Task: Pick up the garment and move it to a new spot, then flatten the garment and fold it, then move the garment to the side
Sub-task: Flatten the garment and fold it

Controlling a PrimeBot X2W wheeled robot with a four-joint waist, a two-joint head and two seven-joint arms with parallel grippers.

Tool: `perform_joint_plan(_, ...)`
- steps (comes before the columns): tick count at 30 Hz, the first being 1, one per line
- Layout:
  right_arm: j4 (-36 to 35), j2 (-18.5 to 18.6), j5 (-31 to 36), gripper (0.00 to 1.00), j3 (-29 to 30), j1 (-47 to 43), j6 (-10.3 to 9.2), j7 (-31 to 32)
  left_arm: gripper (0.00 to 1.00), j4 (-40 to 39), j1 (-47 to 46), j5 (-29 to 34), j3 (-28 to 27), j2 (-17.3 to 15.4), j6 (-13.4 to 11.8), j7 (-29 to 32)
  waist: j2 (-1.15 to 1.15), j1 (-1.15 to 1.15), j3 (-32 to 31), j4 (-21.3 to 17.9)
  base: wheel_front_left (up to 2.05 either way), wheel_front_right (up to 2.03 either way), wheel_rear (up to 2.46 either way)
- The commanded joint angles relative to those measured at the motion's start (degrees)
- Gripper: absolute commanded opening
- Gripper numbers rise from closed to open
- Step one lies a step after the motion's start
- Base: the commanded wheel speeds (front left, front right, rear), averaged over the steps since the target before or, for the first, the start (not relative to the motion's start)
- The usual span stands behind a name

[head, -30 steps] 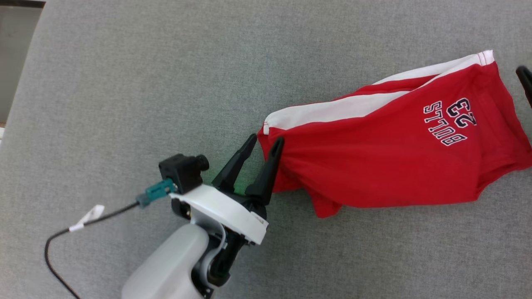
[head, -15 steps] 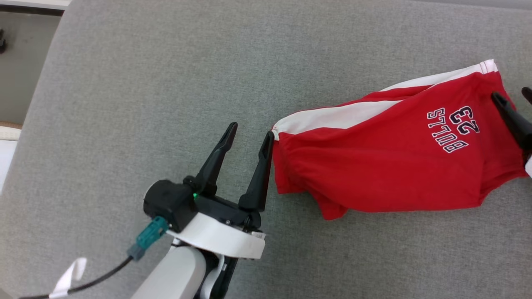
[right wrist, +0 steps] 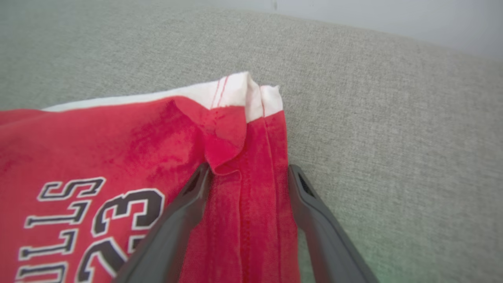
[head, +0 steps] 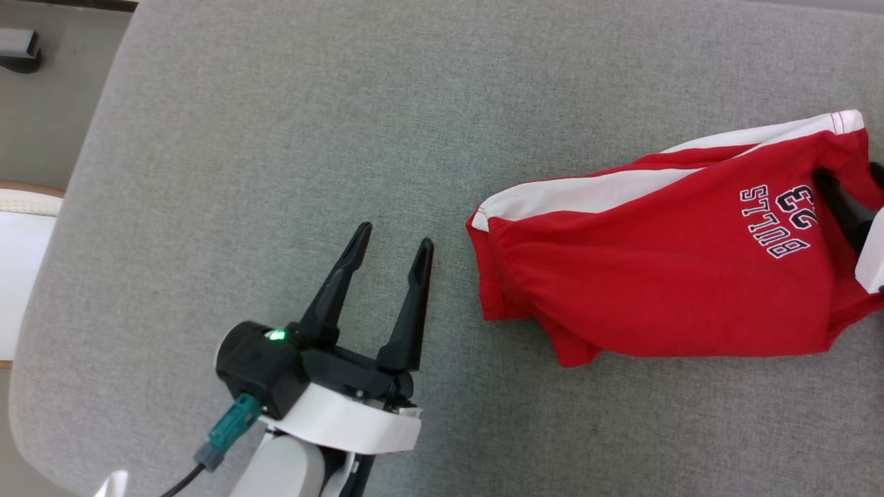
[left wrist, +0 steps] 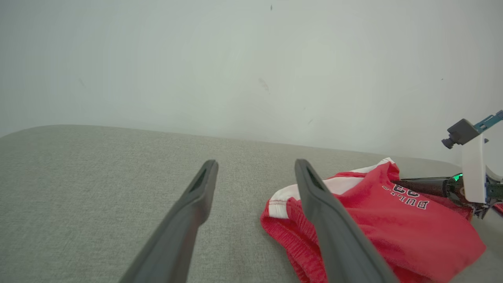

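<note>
The red shorts point(head: 656, 276) lie spread across the right part of the grey surface point(head: 276, 138), lengthwise from left to right. Their gathered waistband is at the left end, a white stripe runs along the far side, and a dark "BULLS 23" print sits near the right end. They rest flat but rumpled, with a small corner of cloth poking out along the near edge. At the right end the right gripper point(head: 848, 172) comes in from the edge of the head view, its white wrist just visible, pointing left and low over the cloth. In the right wrist view this gripper point(right wrist: 248, 168) has its fingers point(right wrist: 173, 228) spread wide on either side of the leg hem. A folded strip of the red shorts point(right wrist: 118, 157) runs between them and a small flap droops over the left tip; the fingers are parted, not pinched on the cloth. The left gripper point(head: 394, 236) sits near the waistband but clear of it, with bare grey surface between. Its fingers are open and empty, pointing up the head view and leaning slightly right. Its pale forearm rises from the bottom edge, ending in a white collar and a black housing with a green light point(head: 276, 336) lit and a teal plug point(head: 231, 424) on a dark cable. From the left wrist view the left gripper point(left wrist: 256, 163) is raised a little above the surface, and the red shorts point(left wrist: 393, 228) lie off to the right, partly behind the right finger, with a pale wall point(left wrist: 235, 59) beyond.
</note>
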State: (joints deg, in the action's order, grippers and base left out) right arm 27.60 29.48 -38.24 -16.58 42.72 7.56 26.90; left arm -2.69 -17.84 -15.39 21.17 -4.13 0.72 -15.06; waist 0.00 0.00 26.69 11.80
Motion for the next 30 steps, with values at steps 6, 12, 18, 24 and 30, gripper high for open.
perform_joint_plan(6, 0.9, -4.2, 0.1, 0.60, 0.7, -4.5, 0.07, 6.3, 1.00, 0.4, 2.1, 1.8, -2.1, 0.8, 2.0, -0.1, 0.00, 0.00, 0.0, 0.5, 0.00, 0.00, 0.00)
perform_joint_plan(12, -2.4, -7.3, -1.4, 0.00, 1.5, -5.1, 0.17, 6.2, 1.00, 1.0, 3.2, 2.2, -2.8, 1.1, 2.8, -0.1, 0.00, 0.00, -0.3, 0.3, 0.00, 0.00, 0.00)
perform_joint_plan(18, -5.0, -8.2, -4.2, 0.00, 4.8, -6.6, 0.01, 3.0, 1.00, 1.5, 5.6, 3.0, -4.2, 1.1, 3.4, -0.1, 0.00, 0.00, -2.7, -3.0, 0.00, 0.00, 0.00)
perform_joint_plan(24, -6.4, -6.9, -6.4, 0.00, 8.6, -10.3, -0.12, 0.8, 1.00, 1.9, 9.2, 4.6, -7.0, 1.1, 4.3, -0.1, 0.00, 0.00, -5.5, -6.8, 0.00, 0.00, 0.00)
perform_joint_plan(30, -5.8, -5.3, -6.3, 0.00, 14.5, -12.9, -0.12, -1.0, 1.00, 2.0, 11.4, 4.9, -8.5, 1.1, 5.2, -0.1, 0.00, 0.00, -6.8, -8.0, 0.00, 0.00, 0.00)
